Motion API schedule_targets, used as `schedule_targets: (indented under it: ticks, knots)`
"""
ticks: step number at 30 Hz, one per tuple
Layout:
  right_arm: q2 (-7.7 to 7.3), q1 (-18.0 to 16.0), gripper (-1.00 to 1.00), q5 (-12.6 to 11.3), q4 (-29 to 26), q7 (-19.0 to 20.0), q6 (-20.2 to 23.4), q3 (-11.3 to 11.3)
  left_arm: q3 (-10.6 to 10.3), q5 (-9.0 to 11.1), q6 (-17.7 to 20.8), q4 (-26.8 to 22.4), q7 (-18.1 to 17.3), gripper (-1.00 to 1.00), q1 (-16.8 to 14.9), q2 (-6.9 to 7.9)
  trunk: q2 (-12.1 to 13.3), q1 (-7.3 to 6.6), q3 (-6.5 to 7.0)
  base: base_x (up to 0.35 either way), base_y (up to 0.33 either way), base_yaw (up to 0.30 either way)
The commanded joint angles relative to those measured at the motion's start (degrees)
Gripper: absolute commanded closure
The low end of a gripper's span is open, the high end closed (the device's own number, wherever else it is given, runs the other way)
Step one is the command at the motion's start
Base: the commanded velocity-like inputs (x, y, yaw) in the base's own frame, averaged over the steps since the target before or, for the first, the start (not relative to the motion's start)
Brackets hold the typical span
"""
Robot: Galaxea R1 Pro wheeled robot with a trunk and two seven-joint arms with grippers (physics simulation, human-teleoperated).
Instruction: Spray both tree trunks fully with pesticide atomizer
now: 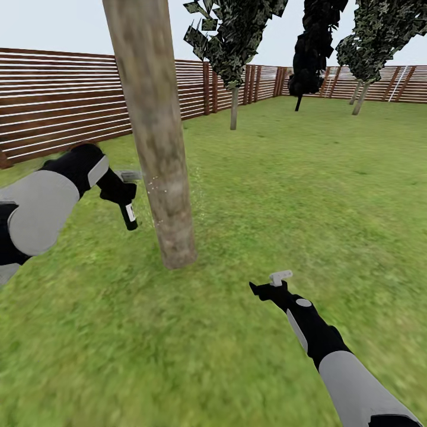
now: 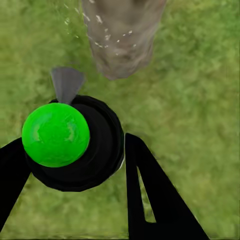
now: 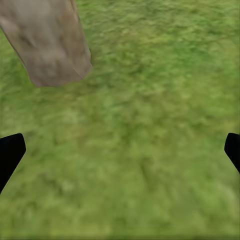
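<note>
Even, flat daylight across my views; no cast shadows, no glare. The green grass lawn (image 1: 284,196) renders soft and smeared, blurriest in both wrist views.

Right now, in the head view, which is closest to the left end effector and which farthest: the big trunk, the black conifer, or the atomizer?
1. Atomizer: held in the left end effector.
2. Big trunk: just beside it, toward the middle of the lawn.
3. Black conifer: far back, near the fence.
</note>
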Motion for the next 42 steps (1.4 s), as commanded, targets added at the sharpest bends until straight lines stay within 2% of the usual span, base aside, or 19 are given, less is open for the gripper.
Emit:
schedule_targets:
  ticks: [1, 6, 13, 19, 21, 22, 24, 27, 29, 31, 33, 36, 39, 42]
  knots:
    - [-0.04, 0.0, -1.0, 0.2, -0.1, 0.1, 0.3, 0.1, 0.2, -0.8, 0.2, -0.1, -0.5, 1.0, 1.0, -0.15, 0.0, -0.01, -0.04, 0.0, 0.0, 0.0]
    - [-0.04, 0.0, -1.0, 0.2, 0.0, 0.1, 0.3, 0.1, 0.3, -0.6, -0.3, -0.6, -0.6, 1.0, 7.9, -0.36, 0.0, -0.01, -0.04, 0.0, 0.0, 0.0]
    - [-0.04, 0.0, -1.0, 0.2, 0.0, 0.1, 0.3, 0.2, 0.7, -0.2, -0.7, -0.7, -1.0, 1.0, 12.8, -0.46, 0.0, -0.01, -0.04, 0.0, 0.0, 0.0]
    - [-0.04, 0.0, -1.0, 0.2, 0.1, 0.1, 0.3, 0.2, 0.9, -0.2, -2.9, -1.2, -1.0, 1.0, 17.8, -0.27, 0.0, -0.01, -0.04, 0.0, 0.0, 0.0]
    - [-0.02, 0.0, -1.0, 0.3, 0.1, 0.1, 0.3, 0.3, 1.0, -0.2, -9.2, -2.3, -0.5, 1.0, 22.0, -0.37, 0.0, -0.01, -0.04, 0.0, 0.0, 0.0]
    - [0.0, 0.0, -1.0, 0.3, 0.1, 0.1, 0.3, 0.3, 1.0, -0.2, -10.9, -2.4, -0.5, 1.0, 23.2, -0.37, 0.0, -0.01, -0.04, 0.0, 0.0, 0.0]
    - [-0.03, 0.0, -1.0, 0.2, 0.1, 0.2, 0.3, 0.3, 1.1, -0.2, -12.5, -2.5, -0.4, 1.0, 25.9, -0.4, 0.0, -0.01, -0.04, 0.0, 0.0, 0.0]
    - [-0.04, 0.0, -1.0, 0.2, 0.0, 0.2, 0.3, 0.3, 1.1, -0.1, -13.6, -2.6, -0.5, 1.0, 30.7, -1.63, 0.0, -0.01, -0.04, 0.0, 0.0, 0.0]
    - [-0.04, 0.0, -1.0, 0.2, 0.0, 0.2, 0.3, 0.3, 1.1, 1.1, -18.2, -2.9, -0.4, 1.0, 33.5, -3.23, 0.0, -0.01, -0.04, 0.0, 0.0, 0.0]
    - [-0.02, 0.0, -1.0, 0.2, 0.0, 0.2, 0.3, 0.3, 1.1, 4.4, -21.2, -3.0, -0.4, 1.0, 35.4, -4.14, 0.0, -0.01, -0.04, 0.06, -0.003, 0.0]
    - [-0.02, 0.0, -1.0, 0.2, 0.0, 0.2, 0.4, 0.3, 1.1, 6.0, -21.8, -3.2, -0.4, 1.0, 36.2, -4.28, 0.0, -0.01, -0.04, 0.165, -0.086, 0.057]
    - [0.04, 0.0, -1.0, 0.2, 0.1, 0.2, 0.3, 0.3, 1.1, 7.2, -22.6, -5.0, -0.4, 1.0, 37.7, -4.17, 0.0, -0.01, -0.04, 0.253, -0.114, 0.224]
    - [0.1, 0.0, -1.0, 0.2, 0.3, 0.2, 0.3, 0.4, 1.1, 9.4, -25.7, -6.7, -0.4, 1.0, 40.6, -3.99, 0.0, -0.01, -0.04, 0.307, -0.021, 0.133]
    - [0.13, 0.0, -1.0, 0.2, 0.3, 0.2, 0.3, 0.4, 1.0, 9.8, -26.0, -8.9, -0.5, 1.0, 42.1, -4.12, 0.0, -0.01, -0.04, 0.087, -0.002, 0.015]
